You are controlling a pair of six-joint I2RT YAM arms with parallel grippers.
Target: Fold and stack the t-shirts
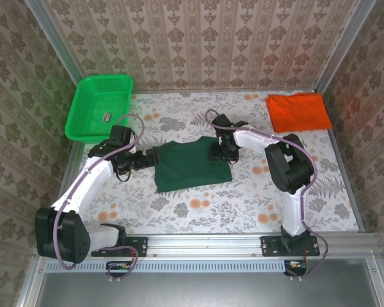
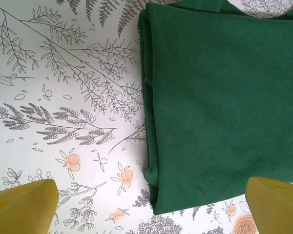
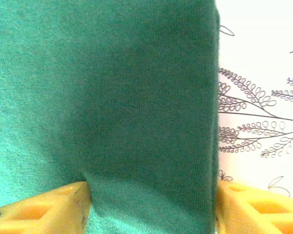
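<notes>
Cotton first: the dark forest-green cotton t-shirt (image 1: 191, 165) lies folded into a rough rectangle in the middle of the bench (image 1: 243, 204). It's a soft matte knit, and the stacked layers show along its rounded left edge.

The left fingers (image 2: 22, 207) are chunky yellow plastic wedges, spread wide at that edge. A corner of the shirt sits between them, and they're gripping nothing. The right fingers (image 3: 39, 212), same yellow plastic, are over at the shirt's right side. They're still well apart but closing, with green fabric lying between them, not yet gripped.

The bright orange t-shirt (image 1: 299, 112) is folded flat in the far right corner, well apart from the green one. A bright green plastic mesh basket (image 1: 96, 96) sits in the far left corner with some small dark thing (image 1: 106, 117) inside, can't tell what.

The bench cover is white, printed with grey fern sprigs and little orange blossoms. Beige damask-pattern wallpaper (image 1: 211, 38) closes in three sides, and a ribbed metal rail (image 1: 205, 242) runs along the near edge.
</notes>
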